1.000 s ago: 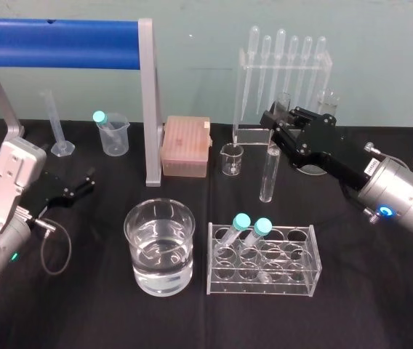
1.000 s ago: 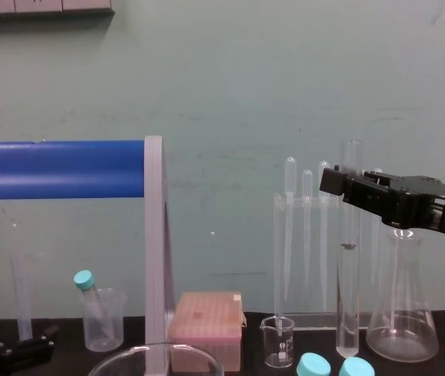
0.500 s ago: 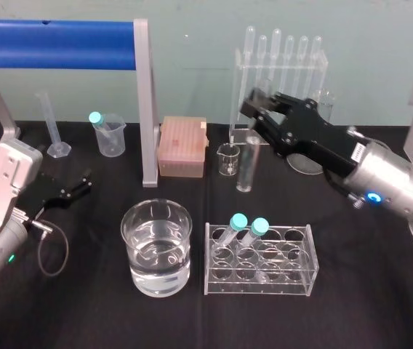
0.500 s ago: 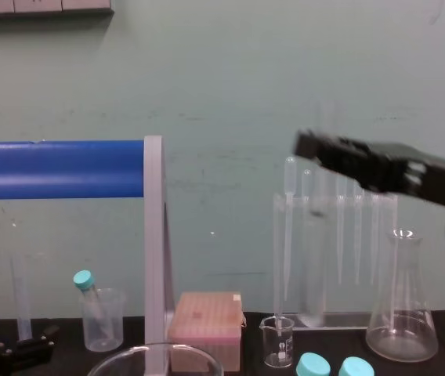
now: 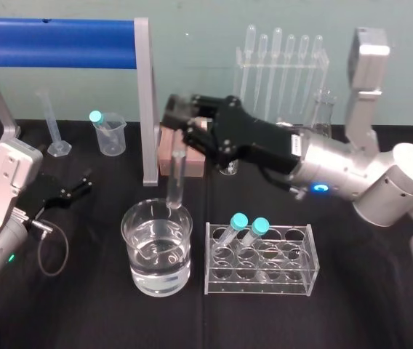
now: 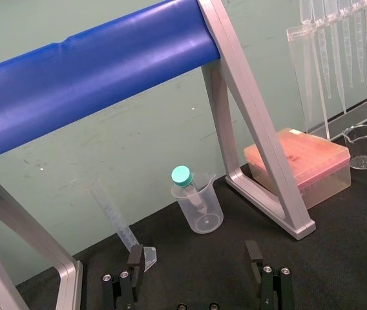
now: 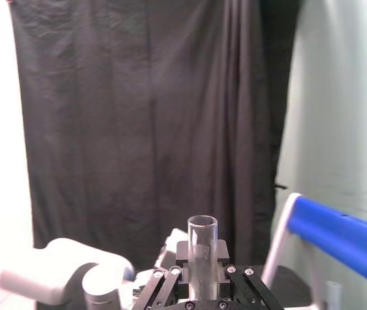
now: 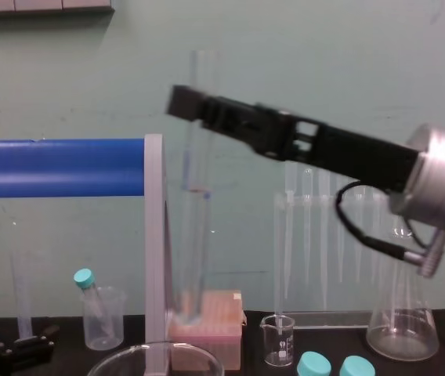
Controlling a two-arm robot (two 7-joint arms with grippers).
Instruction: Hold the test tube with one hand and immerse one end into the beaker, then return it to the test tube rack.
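the right gripper [image 5: 181, 137] clamps the test tube [image 5: 174, 182] near its top; it hangs upright, lower end just above the beaker [image 5: 130, 222] rim. thin glass looks light, slick and brittle, so a gentle high grip suits. the left gripper [image 5: 75, 187] sits spread, idle at left.

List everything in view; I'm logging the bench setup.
test tube: 1, clear, upright over the beaker
beaker: 1, clear, part full, front centre
test tube rack: 1, clear, right of beaker
plastic beaker: 1, cloudy, back left
teal-capped tubes: 3, two racked, one in plastic beaker
graduated cylinder: 1, clear, back left
tip box: 1, pink, behind beaker
small glass beaker: 1, beside tip box
pipettes: about 6, clear, at back
flask: 1, clear, back right
bar: 1, blue, on grey frame
left gripper: open, parked left
right gripper: shut on test tube
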